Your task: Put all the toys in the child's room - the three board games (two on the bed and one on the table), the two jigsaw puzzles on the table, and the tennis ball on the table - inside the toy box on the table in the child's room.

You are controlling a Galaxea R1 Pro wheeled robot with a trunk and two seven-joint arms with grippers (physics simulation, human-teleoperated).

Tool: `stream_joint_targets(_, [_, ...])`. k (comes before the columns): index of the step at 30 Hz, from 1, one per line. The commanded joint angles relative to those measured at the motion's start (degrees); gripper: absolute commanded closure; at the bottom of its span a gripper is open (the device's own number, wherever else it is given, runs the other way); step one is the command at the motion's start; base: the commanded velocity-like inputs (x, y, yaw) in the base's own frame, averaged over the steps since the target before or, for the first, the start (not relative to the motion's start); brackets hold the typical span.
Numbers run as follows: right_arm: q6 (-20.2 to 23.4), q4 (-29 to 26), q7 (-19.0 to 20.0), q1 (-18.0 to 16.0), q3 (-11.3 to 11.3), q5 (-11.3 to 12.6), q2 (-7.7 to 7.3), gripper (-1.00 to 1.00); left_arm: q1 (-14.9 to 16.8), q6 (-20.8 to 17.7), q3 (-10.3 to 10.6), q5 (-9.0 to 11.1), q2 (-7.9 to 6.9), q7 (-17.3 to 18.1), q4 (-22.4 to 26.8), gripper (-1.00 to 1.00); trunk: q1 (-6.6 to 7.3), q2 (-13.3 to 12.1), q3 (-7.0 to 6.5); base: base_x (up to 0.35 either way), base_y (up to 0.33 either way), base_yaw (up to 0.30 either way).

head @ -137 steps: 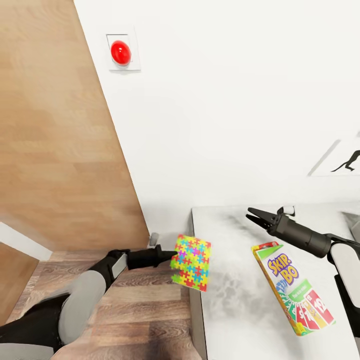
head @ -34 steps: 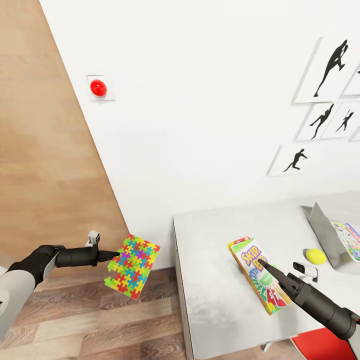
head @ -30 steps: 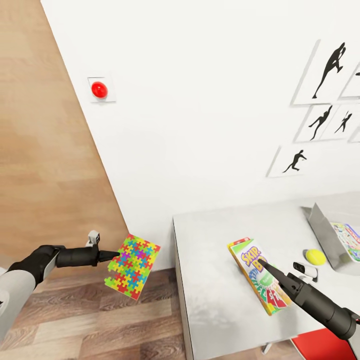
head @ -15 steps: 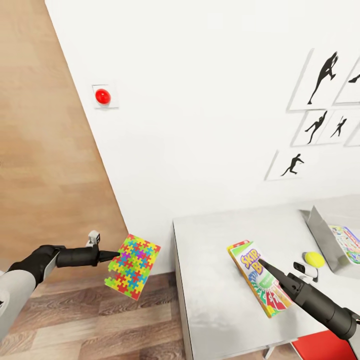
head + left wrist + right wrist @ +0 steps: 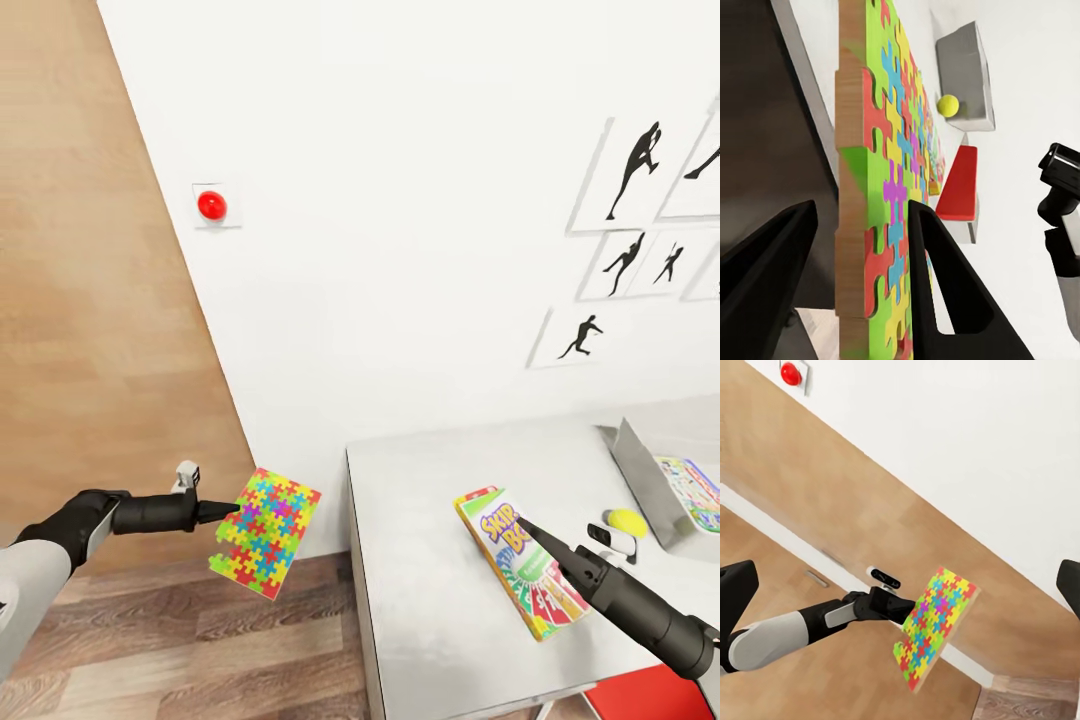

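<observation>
My left gripper (image 5: 228,511) is shut on one edge of a jigsaw puzzle (image 5: 266,532), a mosaic-patterned flat box held in the air over the wood floor, left of the table (image 5: 420,520). The left wrist view has the puzzle (image 5: 881,187) clamped between both fingers. My right gripper (image 5: 532,531) hovers over the Skip-Bo board game (image 5: 505,545) lying on the table; in the right wrist view its fingers stand wide apart, open. The tennis ball (image 5: 627,520) lies beside the grey toy box (image 5: 640,468), which holds a printed board game (image 5: 692,487).
The white wall behind carries a red round button (image 5: 211,205) and black silhouette pictures (image 5: 632,170). A wooden door (image 5: 90,300) fills the left side. Something red (image 5: 650,695) sits low beside the table's near right edge.
The view has drifted slightly, shifting table and pictures leftward: the camera moved. Since 4.6 s ago, the puzzle has come away from the table's edge and my right gripper has moved over the Skip-Bo box.
</observation>
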State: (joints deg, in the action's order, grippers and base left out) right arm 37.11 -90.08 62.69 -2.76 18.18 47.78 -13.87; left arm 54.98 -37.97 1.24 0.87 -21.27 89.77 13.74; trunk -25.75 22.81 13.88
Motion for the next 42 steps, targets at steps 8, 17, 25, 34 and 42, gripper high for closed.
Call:
stream_joint_targets(8, [0.3,0.0,1.8,-0.1,0.1,0.3,-0.02,-1.0,0.0,-0.6,0.3,0.0,-0.07,0.2,1.8,1.0,-0.04,0.1,-0.66,0.0,0.0,0.0])
stream_joint_targets(17, [0.3,0.0,2.3,-0.1,0.1,0.3,-0.02,-1.0,0.0,-0.6,0.3,0.0,-0.06,0.2,2.0,1.0,-0.04,0.1,-1.51,0.0,0.0,0.0])
stream_joint_targets(25, [0.2,0.0,2.3,0.0,0.1,0.3,-0.02,-1.0,0.0,-0.6,0.2,-0.1,-0.09,0.2,2.0,1.0,-0.04,0.1,-2.27,0.0,0.0,0.0])
stream_joint_targets(34, [0.2,0.0,2.3,-0.1,0.1,0.3,-0.02,-1.0,0.0,-0.6,0.2,0.0,-0.09,0.2,2.0,1.0,-0.04,0.1,-3.13,0.0,0.0,0.0])
stream_joint_targets(42, [0.2,0.0,2.3,0.0,0.1,0.3,-0.02,-1.0,0.0,-0.6,0.2,-0.1,-0.14,0.2,2.0,1.0,-0.04,0.1,-3.89,0.0,0.0,0.0])
